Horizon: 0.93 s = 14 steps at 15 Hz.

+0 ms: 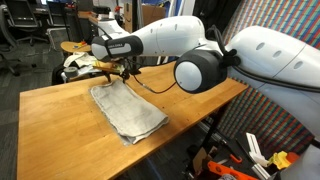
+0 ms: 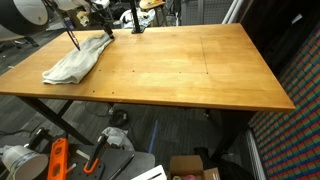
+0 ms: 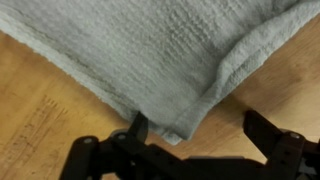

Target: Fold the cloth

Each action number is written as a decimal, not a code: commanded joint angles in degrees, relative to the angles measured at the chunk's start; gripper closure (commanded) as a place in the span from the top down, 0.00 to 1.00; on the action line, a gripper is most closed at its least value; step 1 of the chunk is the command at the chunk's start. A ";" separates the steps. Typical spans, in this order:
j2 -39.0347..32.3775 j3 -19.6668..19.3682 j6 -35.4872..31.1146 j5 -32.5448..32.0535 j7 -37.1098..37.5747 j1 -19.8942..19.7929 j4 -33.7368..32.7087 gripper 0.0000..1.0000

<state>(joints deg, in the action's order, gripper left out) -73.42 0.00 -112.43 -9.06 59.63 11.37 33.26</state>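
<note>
The cloth (image 1: 127,110) is an off-white, wrinkly sheet lying on the wooden table (image 1: 60,130), and it also shows in the other exterior view (image 2: 75,62). My gripper (image 1: 118,72) hangs over its far end (image 2: 100,30). In the wrist view the cloth (image 3: 140,50) fills the upper part, with one corner pointing down between the fingers. My gripper (image 3: 197,128) is open. One dark finger (image 3: 138,128) touches the cloth's hem near the corner. The other finger (image 3: 265,130) stands apart over bare wood. Nothing is held.
The table's wide bare surface (image 2: 190,70) stretches away from the cloth. A patterned fabric panel hangs beside the table's right side. Office chairs (image 1: 15,45) stand behind, and orange tools (image 2: 58,158) and boxes lie beside the table.
</note>
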 commanded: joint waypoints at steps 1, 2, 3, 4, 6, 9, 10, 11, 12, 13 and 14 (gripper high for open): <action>-1.22 0.34 -2.13 0.94 0.69 -1.27 -0.54 1.00; -1.09 0.52 -2.15 1.24 0.58 -1.48 -0.41 1.00; -0.72 0.68 -1.90 1.43 0.44 -1.67 -0.30 1.00; -0.17 0.90 -2.04 1.63 0.30 -2.03 -0.37 1.00; 1.43 1.69 -0.59 2.05 -1.47 -2.79 0.16 1.00; 4.24 3.33 -0.14 1.98 -6.94 -3.93 1.63 1.00; 5.10 4.28 -0.50 2.09 -9.69 -4.45 2.07 1.00; 6.03 5.29 -1.07 2.20 -12.13 -4.94 2.51 1.00; 7.24 6.57 -1.12 2.35 -15.37 -5.50 3.12 1.00; 8.41 7.80 -0.78 2.50 -18.12 -6.00 3.71 1.00; 9.59 8.92 -0.42 2.43 -21.34 -6.36 4.52 1.00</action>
<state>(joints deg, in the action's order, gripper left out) -68.81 5.70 -113.16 -8.12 46.56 6.50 33.54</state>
